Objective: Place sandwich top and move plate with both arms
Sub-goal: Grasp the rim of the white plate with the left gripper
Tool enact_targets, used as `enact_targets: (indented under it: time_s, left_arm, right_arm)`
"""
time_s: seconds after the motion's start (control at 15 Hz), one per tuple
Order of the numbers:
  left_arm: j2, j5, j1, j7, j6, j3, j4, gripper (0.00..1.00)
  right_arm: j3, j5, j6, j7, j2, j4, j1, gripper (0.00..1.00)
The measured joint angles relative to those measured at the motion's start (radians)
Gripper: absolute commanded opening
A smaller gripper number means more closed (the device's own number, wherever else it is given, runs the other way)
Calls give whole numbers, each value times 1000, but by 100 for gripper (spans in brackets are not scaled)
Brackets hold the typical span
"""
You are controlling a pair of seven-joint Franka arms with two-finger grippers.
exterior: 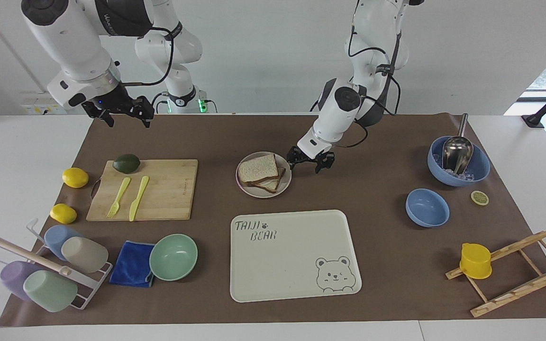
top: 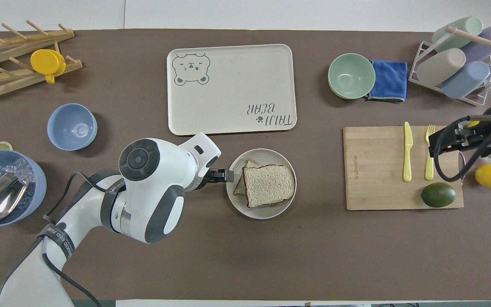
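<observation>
The bread slice (top: pixel 268 185) lies on the plate (top: pixel 237 194), covering another slice. The tray (top: pixel 228 64) sits farther from the robots than the plate; the left gripper (top: pixel 224 175) is at the plate's rim.

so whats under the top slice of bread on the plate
Under the sandwich top a second bread slice peeks out on the plate, toward the left arm's end of the table. Any filling between them is covered by the top slice.
</observation>
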Motion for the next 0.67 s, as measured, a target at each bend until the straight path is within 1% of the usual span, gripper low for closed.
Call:
enact_targets:
  time_s: [0.07,0.2,0.27,0.4,0.67]
  left_arm:
    - [13,-2,-9,-3,19,0,-1,95]
    - [37,-5,-22,-14,48,0,-1,85]
    - [42,-7,-26,-18,51,0,-1,82]
    - [53,-9,-34,-32,52,0,-1,78]
    - [62,-9,-53,-56,65,0,-1,75]
  right_arm:
    - [-1,0,0,0,0,0,0,100]
    - [-6,6,0,0,0,1,0,100]
    - [-16,19,1,0,0,1,2,100]
    - [-66,43,1,0,0,2,4,100]
    - [-84,42,1,0,0,29,5,100]
